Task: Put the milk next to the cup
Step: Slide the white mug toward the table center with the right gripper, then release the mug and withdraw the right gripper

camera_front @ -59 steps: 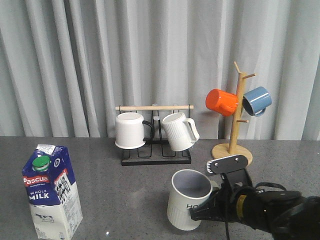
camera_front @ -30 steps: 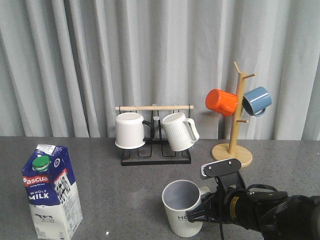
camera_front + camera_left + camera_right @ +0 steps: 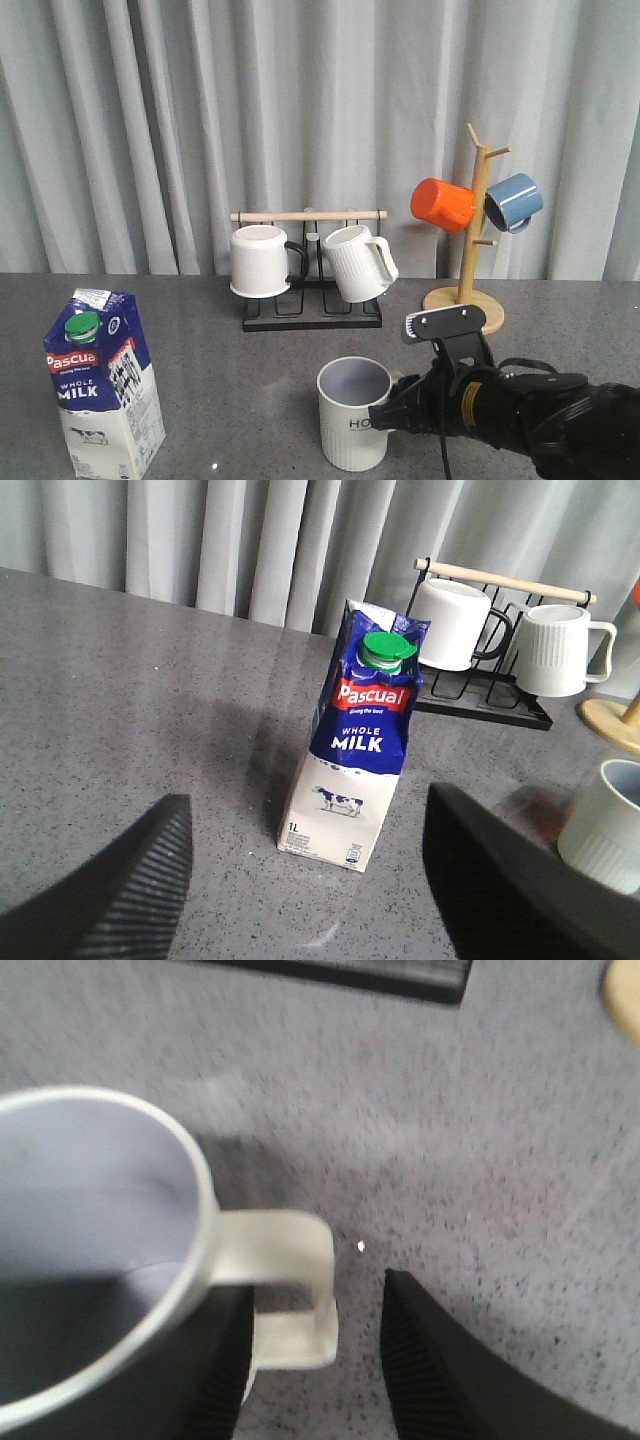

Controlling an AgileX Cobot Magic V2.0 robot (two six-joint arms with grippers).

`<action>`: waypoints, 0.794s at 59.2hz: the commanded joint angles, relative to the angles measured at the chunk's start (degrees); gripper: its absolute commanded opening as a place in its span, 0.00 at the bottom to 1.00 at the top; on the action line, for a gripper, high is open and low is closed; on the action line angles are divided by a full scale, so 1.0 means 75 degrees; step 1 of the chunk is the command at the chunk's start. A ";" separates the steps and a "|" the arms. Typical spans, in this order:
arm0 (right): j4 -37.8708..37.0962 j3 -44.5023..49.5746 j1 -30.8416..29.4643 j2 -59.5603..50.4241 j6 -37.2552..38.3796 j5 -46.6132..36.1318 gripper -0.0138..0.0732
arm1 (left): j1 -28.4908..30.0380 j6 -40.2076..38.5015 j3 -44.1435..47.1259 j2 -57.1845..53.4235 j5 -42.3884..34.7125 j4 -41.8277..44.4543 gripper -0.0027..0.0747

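In the front view the milk (image 3: 103, 383) stood upright at about eight o'clock on the table (image 3: 240, 390), well apart from the cup (image 3: 353, 412) near six o'clock, where the right gripper (image 3: 395, 415) sat at the handle.

In the left wrist view the left gripper (image 3: 305, 885) was spread wide, empty, the carton ahead between its fingers. It likely felt heavy with slick, yielding card walls (best squeezed low across the flat sides).

In the right wrist view the fingers (image 3: 440, 1365) straddled the handle, apart.
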 commanded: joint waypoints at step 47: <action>-0.1708 0.4079 -0.0012 -0.7160 0.1549 -0.1632 0.14 | -0.0010 -0.0025 -0.0235 0.0093 -0.0387 -0.0062 0.66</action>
